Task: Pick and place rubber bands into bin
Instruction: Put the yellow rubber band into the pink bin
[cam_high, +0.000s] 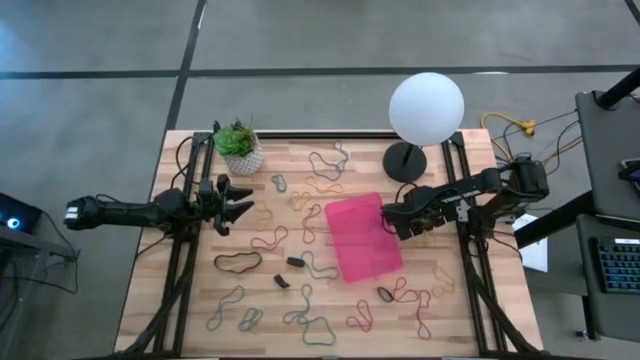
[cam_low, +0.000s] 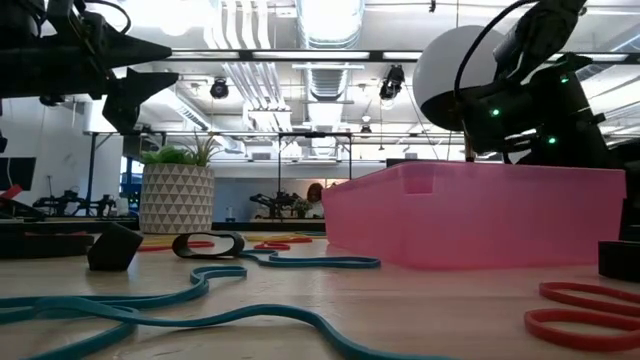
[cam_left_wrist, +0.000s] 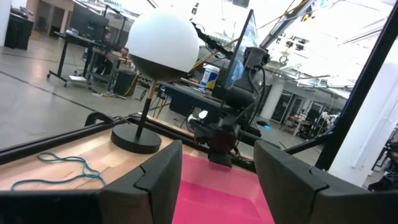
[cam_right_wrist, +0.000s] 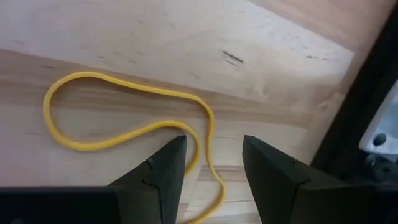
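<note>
While the rubber bands (cam_high: 300, 265) lie scattered loose across most of the wooden table (cam_high: 180, 320) in the high view, the pink bin (cam_high: 362, 238) sits right of centre, and nothing shows inside it. The left gripper (cam_high: 238, 206) hangs at the table's left side beside the potted plant (cam_high: 240, 148), its fingers spread open and holding nothing, with bands lying near it and the bin well apart on its far side. The right gripper (cam_high: 392, 222) reaches in from the right and sits just beside the bin's right edge, close to the base of the white globe lamp (cam_high: 426, 108). From table height, the bin (cam_low: 480, 215) stands on the right with teal bands (cam_low: 200, 300) snaking across the wood in front and red ones (cam_low: 585, 315) at lower right; the dark arms hang above at both upper corners. Past the left wrist's two open fingers (cam_left_wrist: 149, 180), the bin (cam_left_wrist: 217, 196) lies ahead, the lamp (cam_left_wrist: 163, 43) and the other arm stand beyond it, and a teal band (cam_left_wrist: 59, 168) rests on the wood to one side. At the right wrist, the fingers (cam_right_wrist: 161, 171) stand apart and empty over bare wood, with a yellow band (cam_right_wrist: 124, 130) lying flat under and just ahead of them.
</note>
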